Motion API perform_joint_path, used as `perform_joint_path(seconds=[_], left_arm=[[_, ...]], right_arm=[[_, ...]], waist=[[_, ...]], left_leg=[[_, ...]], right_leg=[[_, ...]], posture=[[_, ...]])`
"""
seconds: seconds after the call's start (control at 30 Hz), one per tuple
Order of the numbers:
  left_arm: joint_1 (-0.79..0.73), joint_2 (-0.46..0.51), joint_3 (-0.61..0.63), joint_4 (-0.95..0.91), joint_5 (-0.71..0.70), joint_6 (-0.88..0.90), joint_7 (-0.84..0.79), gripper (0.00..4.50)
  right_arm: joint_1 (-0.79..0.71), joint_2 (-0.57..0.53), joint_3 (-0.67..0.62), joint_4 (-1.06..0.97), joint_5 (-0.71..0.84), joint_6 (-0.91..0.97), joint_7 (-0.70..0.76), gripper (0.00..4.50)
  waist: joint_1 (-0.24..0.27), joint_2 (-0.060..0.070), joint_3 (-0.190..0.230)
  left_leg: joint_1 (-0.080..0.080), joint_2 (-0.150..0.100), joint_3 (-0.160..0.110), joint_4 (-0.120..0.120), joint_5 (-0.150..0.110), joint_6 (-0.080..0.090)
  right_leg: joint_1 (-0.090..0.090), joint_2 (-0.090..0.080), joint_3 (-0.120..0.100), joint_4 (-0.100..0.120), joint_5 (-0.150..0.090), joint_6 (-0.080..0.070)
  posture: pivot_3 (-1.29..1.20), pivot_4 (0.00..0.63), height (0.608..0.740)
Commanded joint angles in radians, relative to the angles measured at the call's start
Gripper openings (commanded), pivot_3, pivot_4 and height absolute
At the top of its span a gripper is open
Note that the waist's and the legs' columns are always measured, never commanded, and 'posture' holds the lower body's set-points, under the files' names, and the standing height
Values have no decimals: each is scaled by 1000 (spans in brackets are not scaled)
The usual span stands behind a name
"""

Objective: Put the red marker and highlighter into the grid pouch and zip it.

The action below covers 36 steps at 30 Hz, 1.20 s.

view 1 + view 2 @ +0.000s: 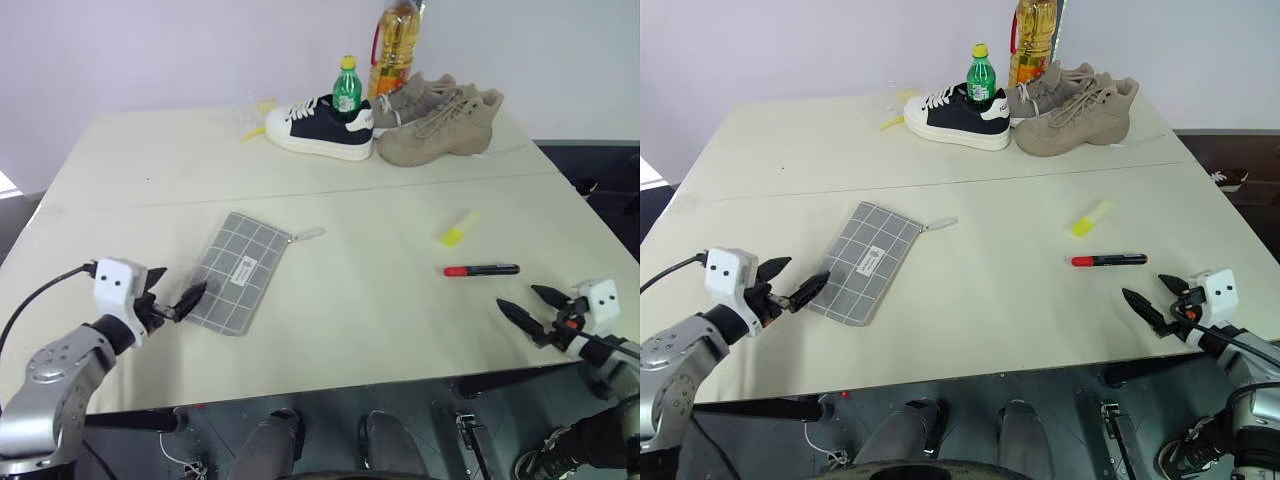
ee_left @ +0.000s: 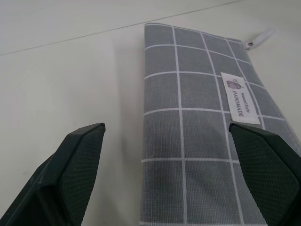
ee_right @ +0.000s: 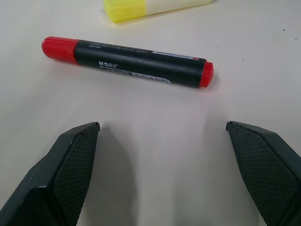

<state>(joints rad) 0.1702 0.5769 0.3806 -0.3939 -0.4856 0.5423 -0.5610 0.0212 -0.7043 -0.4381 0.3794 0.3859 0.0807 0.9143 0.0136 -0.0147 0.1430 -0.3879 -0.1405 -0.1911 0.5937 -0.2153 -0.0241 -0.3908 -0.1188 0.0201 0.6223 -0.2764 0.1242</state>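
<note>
The red marker (image 1: 481, 270) lies flat on the desk (image 1: 330, 330) over on the right, black barrel with red at both ends, and the stubby yellow highlighter (image 1: 458, 230) sits just beyond it, a little farther away, the two close but apart. Neither is picked up yet, so this looks like the very start: the approach to the first pen. The right pincer (image 1: 530, 312) hovers near the desk's front right edge, released and spread wide, with the marker lying crosswise just ahead of it. The next move calls for easing forward and down so the fingers straddle the barrel before closing.

Over on the left, the grid pouch (image 1: 232, 270) lies flat, grey with white lines and a small white label, its silvery zipper pull (image 1: 308, 235) pointing away at the far corner. It appears zipped shut, so it will likely need opening first. The left pincer (image 1: 175, 300) is released too, jaws wide, right at the pouch's near end.

At the far edge stand shoes (image 1: 440, 122), a green bottle (image 1: 347, 88) and an oil bottle (image 1: 396, 42).
</note>
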Motion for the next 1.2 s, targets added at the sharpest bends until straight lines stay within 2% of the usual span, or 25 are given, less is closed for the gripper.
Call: perform_joint_path(seconds=[0.03, 0.53, 0.73, 0.87, 0.97, 1.0, 1.07, 1.13, 1.17, 1.2], left_arm=[[19, 9, 43, -47, -24, -10, -8, 4450], [25, 23, 64, -25, -38, 6, -11, 4450], [78, 21, 72, -50, -40, -10, -23, 4450], [133, 18, 80, -77, -28, -34, -31, 4450], [187, 11, 82, -103, -13, -58, -35, 4450], [203, 8, 77, -111, -8, -65, -34, 4500], [227, -3, 67, -121, 4, -83, -30, 4500], [261, -17, 48, -135, 22, -105, -32, 4500], [279, -22, 35, -144, 36, -117, -32, 4500], [292, -27, 26, -149, 52, -129, -27, 4500]], right_arm=[[-4, -11, 8, -45, 1, 21, -10, 4500], [21, -6, 15, -137, 25, 64, -18, 4500], [5, -24, 40, -297, 68, 155, 13, 4500], [-44, -22, 94, -431, 100, 228, 22, 4500], [-138, 15, 192, -519, 104, 274, 2, 4500], [-183, 38, 233, -534, 96, 290, -18, 4094], [-274, 88, 325, -535, 56, 322, -60, 3727], [-381, 162, 461, -508, -31, 331, -104, 2639], [-436, 215, 528, -486, -70, 331, -128, 2336], [-476, 265, 569, -467, -89, 339, -154, 1759]], waist=[[0, 0, 0], [1, 1, 0], [-1, 2, 1], [-1, 2, 1], [-2, 1, 1], [-1, 1, 1], [-4, 0, 1], [-2, 0, 1], [-4, 0, 0], [-7, -1, 0]], left_leg=[[0, 0, 0, 0, 0, 0], [-1, 1, 1, 0, -1, 1], [-1, 2, 3, 0, -2, 1], [-1, 6, 6, 0, -4, 0], [0, 11, 12, 0, -5, 0], [0, 14, 15, 0, -6, 0], [0, 16, 17, 0, -7, -1], [1, 18, 21, 0, -8, -1], [1, 18, 21, 0, -8, -1], [1, 19, 21, 0, -8, -2]], right_leg=[[0, 0, 0, 0, 0, 0], [0, 0, 0, -2, 1, -1], [-1, 0, 0, -2, 1, -1], [-2, 0, 0, -4, 1, -2], [-3, 0, -2, -5, 2, -4], [-4, 0, -3, -6, 3, -5], [-5, 0, -4, -6, 4, -7], [-6, 0, -5, -6, 5, -9], [-7, 0, -5, -6, 6, -9], [-7, 0, -5, -6, 6, -9]], posture=[[0, 150, 740], [0, 150, 740], [0, 150, 740], [0, 150, 740], [0, 150, 740], [0, 150, 740], [0, 150, 740], [0, 150, 740], [0, 150, 740], [0, 150, 740]])
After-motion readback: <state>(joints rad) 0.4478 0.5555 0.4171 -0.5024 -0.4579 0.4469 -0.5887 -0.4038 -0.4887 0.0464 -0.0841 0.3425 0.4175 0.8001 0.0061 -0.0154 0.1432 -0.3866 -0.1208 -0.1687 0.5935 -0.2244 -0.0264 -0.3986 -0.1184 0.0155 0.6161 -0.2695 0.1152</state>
